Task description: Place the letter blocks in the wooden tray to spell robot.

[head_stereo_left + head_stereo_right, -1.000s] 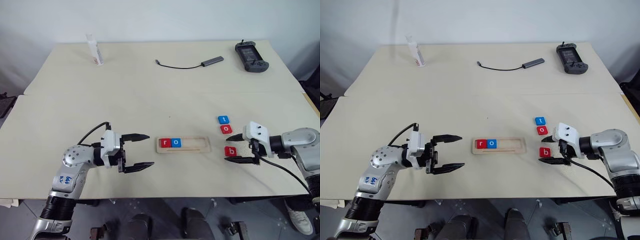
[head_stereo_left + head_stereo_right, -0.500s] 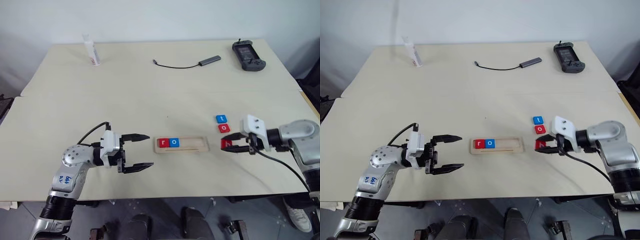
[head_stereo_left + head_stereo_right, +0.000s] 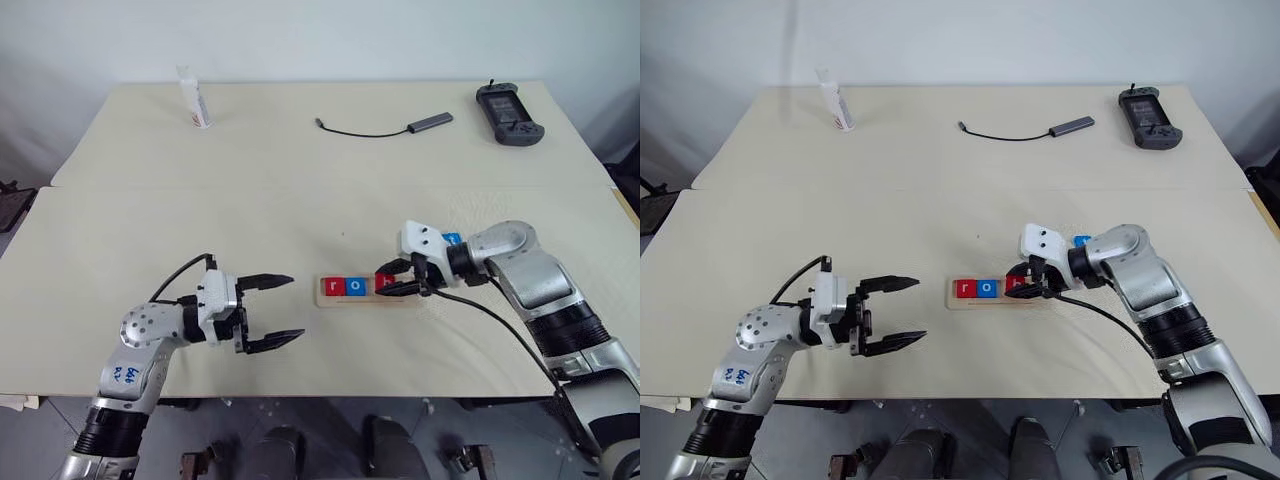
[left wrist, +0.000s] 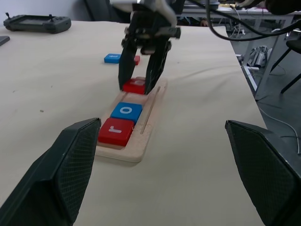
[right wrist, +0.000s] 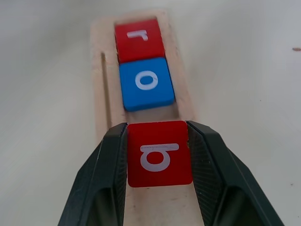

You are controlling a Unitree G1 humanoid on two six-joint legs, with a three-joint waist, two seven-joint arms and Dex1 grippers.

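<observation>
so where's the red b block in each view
Left eye: b block held over the tray, beside the blue o.
Right eye, same spot.
Left wrist, between the right fingers.
Right wrist, between the fingers.
Shared landmark: red r then blue o.

Red r (image 5: pixel 139 38), blue o (image 5: pixel 146 83) in wooden tray (image 5: pixel 98 70); red b (image 5: pixel 159 153) pincer-held over groove; blue t (image 4: pixel 112 58) on table

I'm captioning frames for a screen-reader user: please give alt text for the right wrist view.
The right gripper holds a red square b block over a pale wooden tray, just short of a blue o block and red r block already seated.
</observation>
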